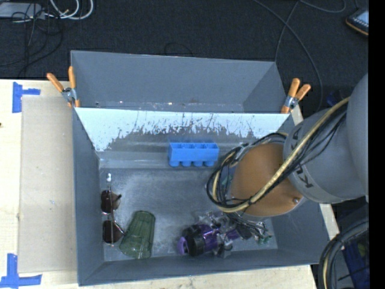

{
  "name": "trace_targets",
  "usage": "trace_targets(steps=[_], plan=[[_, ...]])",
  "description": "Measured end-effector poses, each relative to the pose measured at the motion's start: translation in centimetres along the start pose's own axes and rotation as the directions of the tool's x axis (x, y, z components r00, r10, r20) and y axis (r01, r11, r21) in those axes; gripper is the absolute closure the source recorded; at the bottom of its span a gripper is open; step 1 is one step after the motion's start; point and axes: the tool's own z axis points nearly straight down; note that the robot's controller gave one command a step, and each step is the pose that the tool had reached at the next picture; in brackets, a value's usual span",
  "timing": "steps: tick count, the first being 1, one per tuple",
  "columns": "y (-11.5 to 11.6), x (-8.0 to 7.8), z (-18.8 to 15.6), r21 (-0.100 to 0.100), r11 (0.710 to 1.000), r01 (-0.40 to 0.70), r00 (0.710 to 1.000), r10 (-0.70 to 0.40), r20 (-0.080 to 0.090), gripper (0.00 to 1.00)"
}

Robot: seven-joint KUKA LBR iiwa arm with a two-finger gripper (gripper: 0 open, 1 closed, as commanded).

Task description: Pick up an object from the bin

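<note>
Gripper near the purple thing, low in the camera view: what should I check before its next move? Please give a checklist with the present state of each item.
1. The gripper is right beside the purple thing: ok.
2. Grip on the purple thing: cannot tell, the wrist hides it.
3. The green cup lies apart from the purple thing: ok.
4. The sunglasses lie at the left, far from the gripper: ok.
5. The blue block lies at the back, out of the way: ok.

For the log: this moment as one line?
end effector: front right | nearest: purple-black object | grasp: unclear | also: green cup, sunglasses
</note>
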Motion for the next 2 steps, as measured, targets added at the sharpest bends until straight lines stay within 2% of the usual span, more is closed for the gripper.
trace_targets(steps=[1, 2], plan=[[0.2, 0.3, -3.3, -0.005, 1.0, 0.001, 1.0, -0.001, -0.012, 1.0], [0.2, 0.2, -6.4, -0.005, 1.0, 0.001, 1.0, -0.001, -0.013, 1.0]])
